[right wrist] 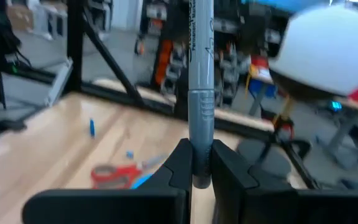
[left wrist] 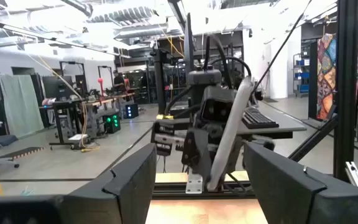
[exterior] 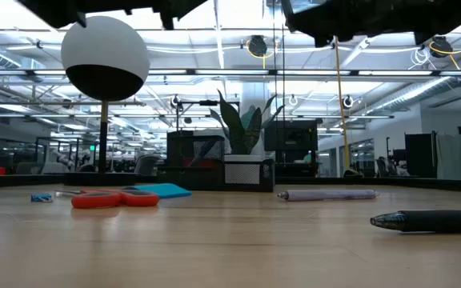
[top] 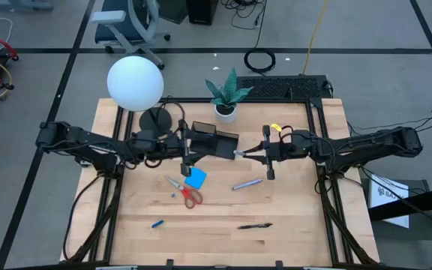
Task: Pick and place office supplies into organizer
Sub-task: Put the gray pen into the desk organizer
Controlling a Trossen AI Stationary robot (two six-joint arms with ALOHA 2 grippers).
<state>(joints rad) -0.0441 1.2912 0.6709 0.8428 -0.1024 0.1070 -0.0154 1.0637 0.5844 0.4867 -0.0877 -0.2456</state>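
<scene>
Spanning the workspace: wooden tabletop (top: pixel 291 240). Organizer (top: pixel 214 142) positioned near the far edge, beside the plant pot (top: pixel 226 112). Left tool (top: pixel 185 146) raised just left of the organizer, fingers (left wrist: pixel 129 186) spread apart, empty. Right tool (top: pixel 265 152) raised just right of the organizer, clamped on a grey pen (right wrist: pixel 199 81). Resting on the tabletop: red-handled scissors (top: pixel 187 192), blue note pad (top: pixel 196 178), second grey pen (top: pixel 246 183), black pen (top: pixel 254 226), small blue piece (top: pixel 157 223).
</scene>
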